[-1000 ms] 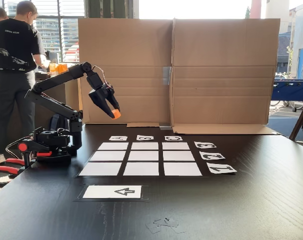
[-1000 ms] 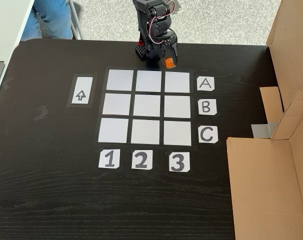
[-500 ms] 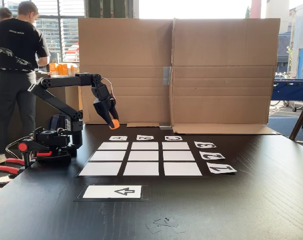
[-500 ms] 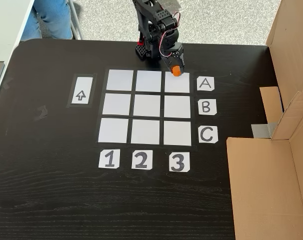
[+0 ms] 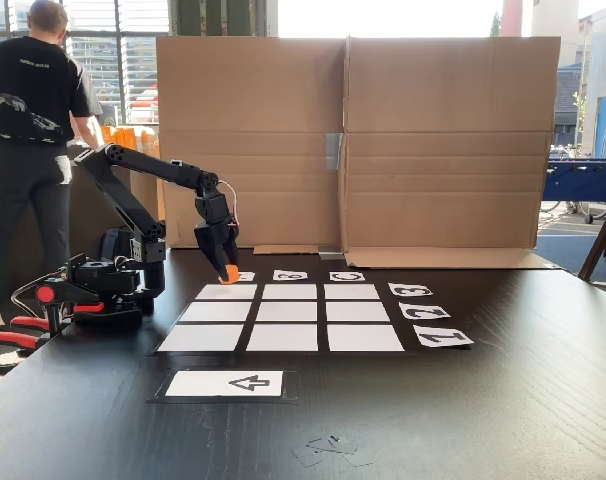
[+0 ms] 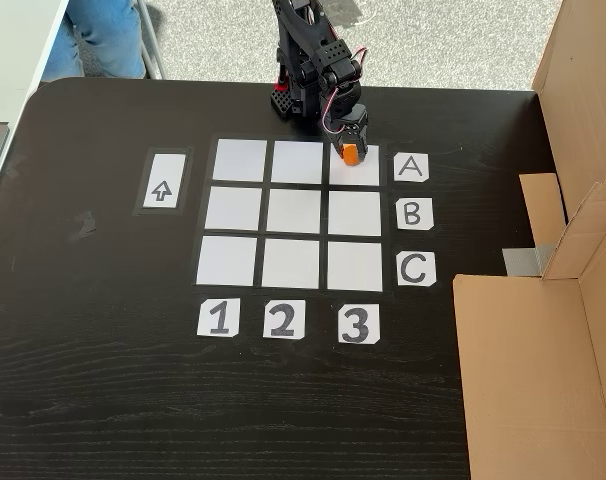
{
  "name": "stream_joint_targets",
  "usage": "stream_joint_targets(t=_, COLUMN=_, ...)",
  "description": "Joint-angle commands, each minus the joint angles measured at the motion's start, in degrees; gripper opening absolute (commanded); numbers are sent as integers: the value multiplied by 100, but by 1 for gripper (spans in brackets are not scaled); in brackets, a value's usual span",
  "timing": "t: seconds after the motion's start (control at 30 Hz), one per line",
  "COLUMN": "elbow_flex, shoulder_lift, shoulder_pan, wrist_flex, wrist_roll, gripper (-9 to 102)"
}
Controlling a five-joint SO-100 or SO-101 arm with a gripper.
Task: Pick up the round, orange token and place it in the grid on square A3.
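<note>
The orange token point(image 5: 229, 273) point(image 6: 351, 153) sits between the fingertips of my black gripper point(image 5: 228, 271) point(image 6: 351, 150), which is shut on it and points down. The token hangs low over square A3 point(image 5: 226, 293) point(image 6: 364, 176), near that cell's edge closest to the arm's base. I cannot tell whether it touches the paper. Square A3 is the top right cell of the grid point(image 6: 293, 213) in the fixed view from above, beside the "A" card point(image 6: 411, 168). In the fixed view from the table's side it is the far left cell of the grid point(image 5: 289, 312).
A white arrow card point(image 5: 226, 383) point(image 6: 162, 191) lies beside the grid. Cardboard walls point(image 5: 383, 150) point(image 6: 543, 340) stand along one table side. The arm's base point(image 5: 103, 290) is clamped with red-handled clamps point(image 5: 13, 338). A person point(image 5: 33, 120) stands behind the table.
The arm has stretched forward and come down, carrying the token from high near its base to just above square A3. The person behind has shifted a little.
</note>
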Motion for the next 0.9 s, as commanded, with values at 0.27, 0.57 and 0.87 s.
stream_joint_targets(t=0.27, elbow_flex=53, shoulder_lift=-492, shoulder_pan=-88, wrist_flex=-334, wrist_roll=308, gripper=2)
stream_joint_targets(t=0.57, elbow_flex=9, shoulder_lift=-554, shoulder_pan=-35, wrist_flex=-123, wrist_roll=396, gripper=30)
stream_joint_targets(t=0.87, elbow_flex=-53, shoulder_lift=176, shoulder_pan=79, wrist_flex=158, wrist_roll=554, gripper=39)
